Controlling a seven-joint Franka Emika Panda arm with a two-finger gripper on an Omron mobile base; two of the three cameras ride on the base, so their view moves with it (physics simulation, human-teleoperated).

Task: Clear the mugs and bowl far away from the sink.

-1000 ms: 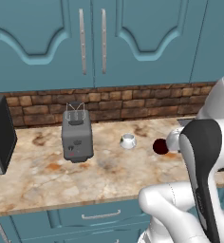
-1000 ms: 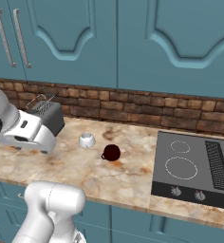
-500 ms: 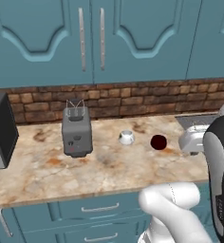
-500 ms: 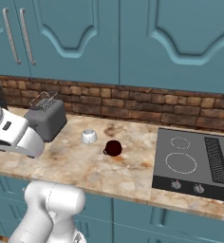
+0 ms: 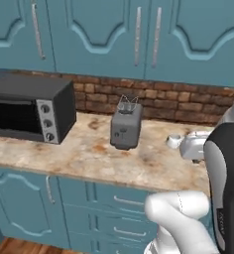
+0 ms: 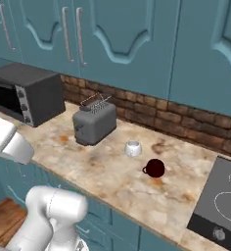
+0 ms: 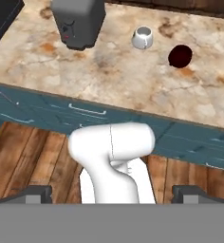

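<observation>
The white mug (image 6: 133, 148) stands on the marble counter (image 6: 112, 181) to the right of a grey toaster. The dark maroon mug (image 6: 154, 167) sits a little right of it and nearer the counter's front. Looking down from well above and in front of the counter, the hand view shows the white mug (image 7: 143, 38) and the maroon mug (image 7: 180, 55) near its top. My gripper (image 7: 113, 195) is open, its fingertips (image 7: 34, 194) wide apart and far from both mugs. In the left base view the white mug (image 5: 174, 141) peeks out beside my hand. The bowl and the sink are out of view.
A grey toaster (image 6: 94, 122) stands mid-counter and a dark microwave (image 5: 32, 108) at the left end. A black stovetop (image 6: 222, 198) lies at the right. Brick backsplash and teal cabinets run behind; teal drawers (image 7: 47, 116) and wood floor lie below the counter edge.
The whole picture has shifted right in both base views, so the camera moved left: more of the microwave shows and the stovetop has slid to the edge. The mugs stay put.
</observation>
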